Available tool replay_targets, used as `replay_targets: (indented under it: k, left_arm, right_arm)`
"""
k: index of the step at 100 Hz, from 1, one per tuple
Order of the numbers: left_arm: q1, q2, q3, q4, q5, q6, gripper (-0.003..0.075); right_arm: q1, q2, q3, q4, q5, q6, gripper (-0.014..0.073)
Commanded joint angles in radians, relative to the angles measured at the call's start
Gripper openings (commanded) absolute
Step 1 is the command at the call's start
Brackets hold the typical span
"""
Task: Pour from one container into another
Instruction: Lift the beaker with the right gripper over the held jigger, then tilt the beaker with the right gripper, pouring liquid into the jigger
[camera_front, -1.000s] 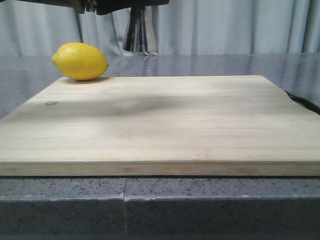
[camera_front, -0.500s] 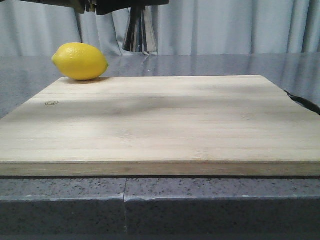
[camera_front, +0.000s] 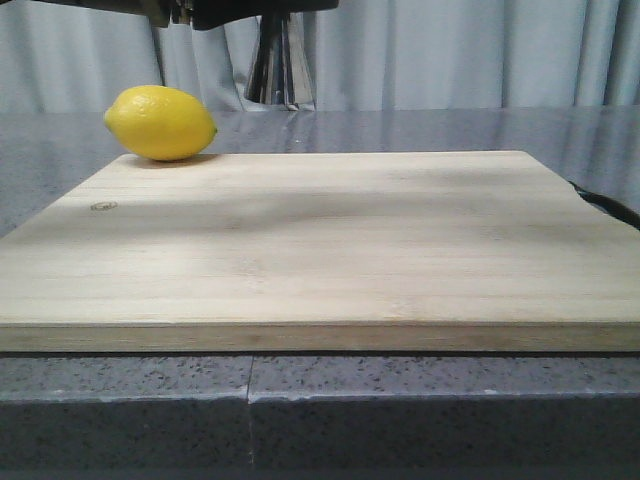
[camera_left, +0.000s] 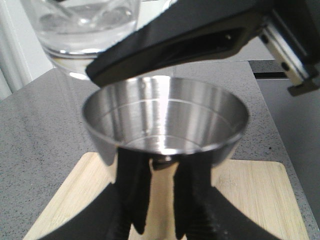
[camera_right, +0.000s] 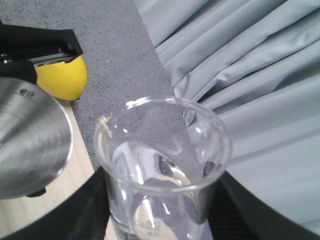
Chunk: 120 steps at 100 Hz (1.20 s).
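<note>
Left claw grips the jigger at its lower cone, fingers pressed on both sides; jigger upright, held above the board, bowl appears empty. Right claw is closed on the beaker, dark fingers flanking its base; beaker tipped well over toward the jigger, clear liquid inside, just beside and above the jigger's rim. Lemon rests at the board's far left corner. Board lies on the grey counter.

Yellow lemon, pale wood board, speckled grey counter.
</note>
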Motion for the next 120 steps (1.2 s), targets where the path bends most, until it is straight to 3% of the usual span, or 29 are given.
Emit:
replay_targets:
  k: [1, 30, 55, 120]
  left_arm:
    - [-0.012, -0.043, -0.03, -0.091, 0.049, -0.01, 0.0197]
    - [-0.012, -0.043, -0.03, -0.091, 0.049, -0.01, 0.0197]
    - [-0.012, -0.043, -0.03, -0.091, 0.017, -0.01, 0.0197]
    - [-0.012, -0.043, -0.03, -0.091, 0.015, -0.01, 0.0197]
  right_arm:
    - [0.0, -0.025, -0.037, -0.073, -0.065, -0.005, 0.0285]
    - [0.0, -0.027, -0.037, -0.107, -0.061, -0.005, 0.0285]
    - [0.05, -0.027, -0.037, -0.109, 0.012, -0.107, 0.0279]
    - [0.078, -0.027, -0.037, -0.253, 0.012, -0.107, 0.0279]
